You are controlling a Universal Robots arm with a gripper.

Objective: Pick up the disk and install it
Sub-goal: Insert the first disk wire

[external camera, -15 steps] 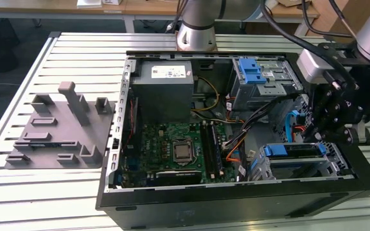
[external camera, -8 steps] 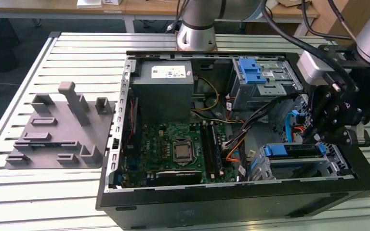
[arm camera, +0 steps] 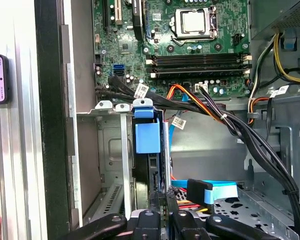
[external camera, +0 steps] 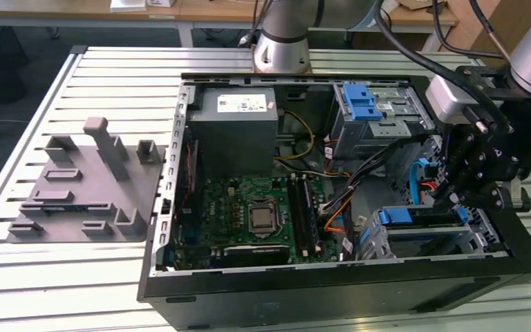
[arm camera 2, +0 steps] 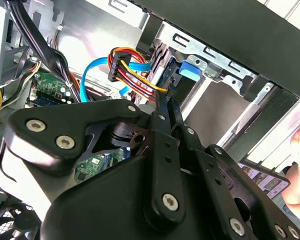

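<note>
Gripper [arm camera: 160, 207] fingers together, tips touching disk [arm camera: 146, 137] seated on edge in bay

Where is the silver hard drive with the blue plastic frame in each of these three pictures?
Exterior view: the silver hard drive, marked by its blue frame, sits in the case's corner cage at the exterior view's right, beside the black gripper.
First wrist view: edge-on in the same cage.
Second wrist view: edge-on beyond the gripper.
Shared landmark: the green motherboard.

table: slatted white metal top [external camera: 90, 83] | behind: wooden desks [external camera: 201, 10] | floor: dark
</note>
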